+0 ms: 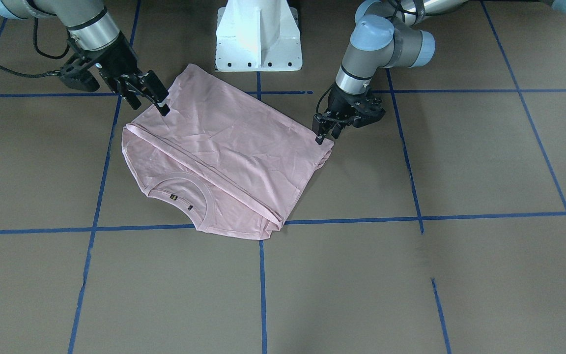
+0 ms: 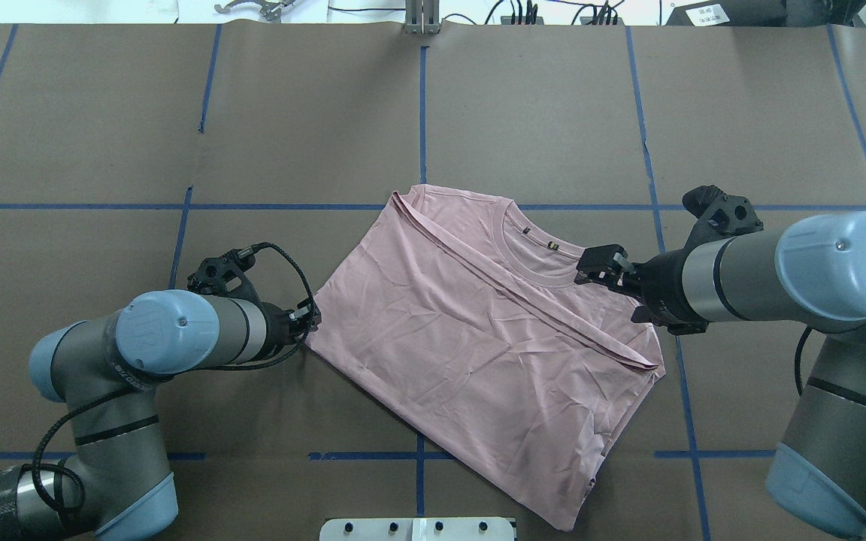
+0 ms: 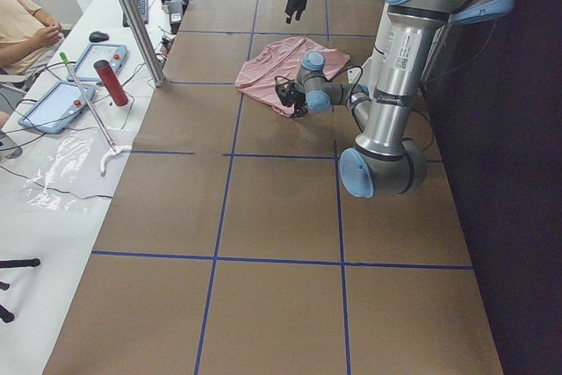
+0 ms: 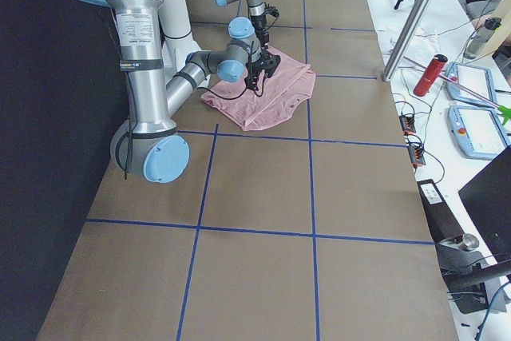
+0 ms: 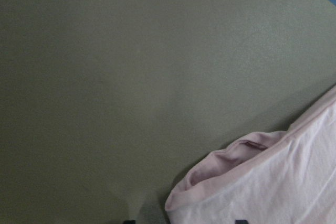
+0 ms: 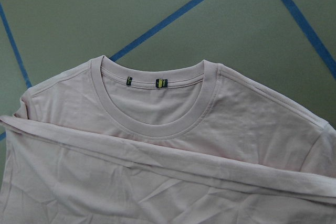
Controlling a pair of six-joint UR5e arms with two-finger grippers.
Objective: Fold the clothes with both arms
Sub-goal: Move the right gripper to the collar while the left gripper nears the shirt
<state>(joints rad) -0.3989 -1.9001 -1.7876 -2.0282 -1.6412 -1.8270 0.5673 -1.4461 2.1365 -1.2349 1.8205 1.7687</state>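
While the pink T-shirt [image 2: 478,338] lies folded on the table [image 2: 290,113], collar [image 6: 157,121] up | left gripper [image 1: 326,136]: jaws apart at one shirt corner, tips cut off in its wrist view | right gripper [image 1: 150,105]: jaws apart at the opposite edge, contact unclear, unseen by its own camera | folded-under layers hidden
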